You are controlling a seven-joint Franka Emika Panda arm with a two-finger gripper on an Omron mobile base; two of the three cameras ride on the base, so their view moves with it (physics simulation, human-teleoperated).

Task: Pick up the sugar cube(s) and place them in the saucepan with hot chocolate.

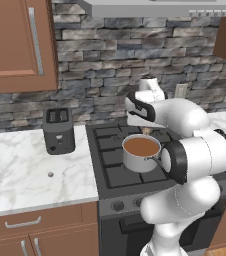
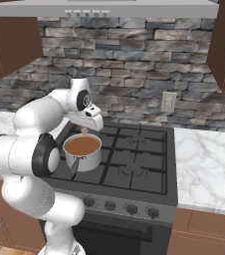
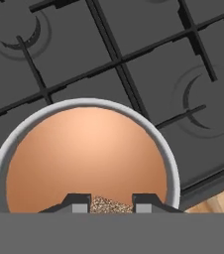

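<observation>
I hold the two-finger gripper [image 3: 112,204] above the small shiny steel saucepan [image 1: 141,152] of brown hot chocolate, clamped on the brownish-orange sugar cube [image 3: 111,204]. Release remains. The pale grey cube [image 1: 50,174] lies on the marble counter, left of the saucepan: second trip needed.

Brown sugar cube [image 3: 111,204] above full saucepan [image 3: 84,154]

I can read no text, label, brand, number or sign anywhere from my station: the toaster [image 1: 58,131], the stove's knob panel [image 2: 119,205] and the wall outlet [image 2: 168,102] all show plain, unmarked faces.
</observation>
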